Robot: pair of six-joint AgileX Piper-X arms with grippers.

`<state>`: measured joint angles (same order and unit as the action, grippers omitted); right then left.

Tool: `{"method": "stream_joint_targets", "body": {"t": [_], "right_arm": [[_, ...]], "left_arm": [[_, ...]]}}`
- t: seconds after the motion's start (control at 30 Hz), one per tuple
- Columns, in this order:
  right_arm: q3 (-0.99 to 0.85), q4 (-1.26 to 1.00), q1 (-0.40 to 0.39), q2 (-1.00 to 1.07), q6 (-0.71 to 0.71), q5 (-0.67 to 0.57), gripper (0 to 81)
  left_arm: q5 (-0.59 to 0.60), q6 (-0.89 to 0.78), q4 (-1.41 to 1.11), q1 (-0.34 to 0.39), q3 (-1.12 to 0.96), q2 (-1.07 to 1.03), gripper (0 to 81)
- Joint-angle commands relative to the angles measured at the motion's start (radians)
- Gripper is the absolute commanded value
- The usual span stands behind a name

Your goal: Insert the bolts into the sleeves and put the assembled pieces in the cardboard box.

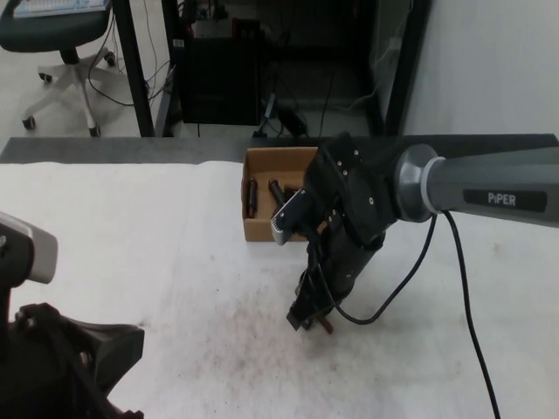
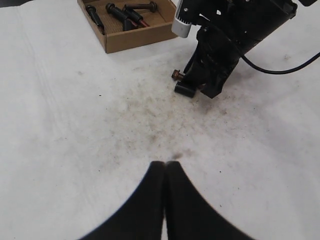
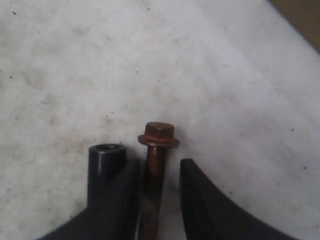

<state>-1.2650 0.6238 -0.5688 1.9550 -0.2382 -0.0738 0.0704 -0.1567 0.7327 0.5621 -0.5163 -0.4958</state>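
Bolt (image 3: 159,136), stiff rusty steel that should grip well, lies between the fingers of my spread gripper (image 3: 159,169), sleeve (image 3: 104,162) just outside one; I'd pinch mid-shank.

Open cloth (image 2: 75,125) ahead of left tool (image 2: 166,164), right arm (image 2: 235,40) and box (image 2: 135,37) beyond

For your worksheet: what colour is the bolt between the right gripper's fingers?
Bolt: rusty brown, right wrist view.

One box (image 2: 135,37). Inside the box, at least three assembled pieces (image 2: 119,14); the exact number is unclear. Outside the box, on the counter (image 2: 75,125): one loose bolt (image 3: 156,157) and one sleeve (image 3: 100,172).
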Motion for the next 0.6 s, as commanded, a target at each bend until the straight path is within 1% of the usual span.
{"method": "stream_joint_targets", "body": {"t": [0.0,0.57], "right_arm": [[0.003,0.020,-0.008,0.014,-0.010,-0.010,27.0],[0.003,-0.038,-0.013,0.038,-0.010,-0.007,27.0]], "left_arm": [[-0.009,-0.008,-0.003,-0.001,-0.002,0.005,0.3],[-0.009,-0.008,-0.003,-0.001,-0.002,0.005,0.3]]}}
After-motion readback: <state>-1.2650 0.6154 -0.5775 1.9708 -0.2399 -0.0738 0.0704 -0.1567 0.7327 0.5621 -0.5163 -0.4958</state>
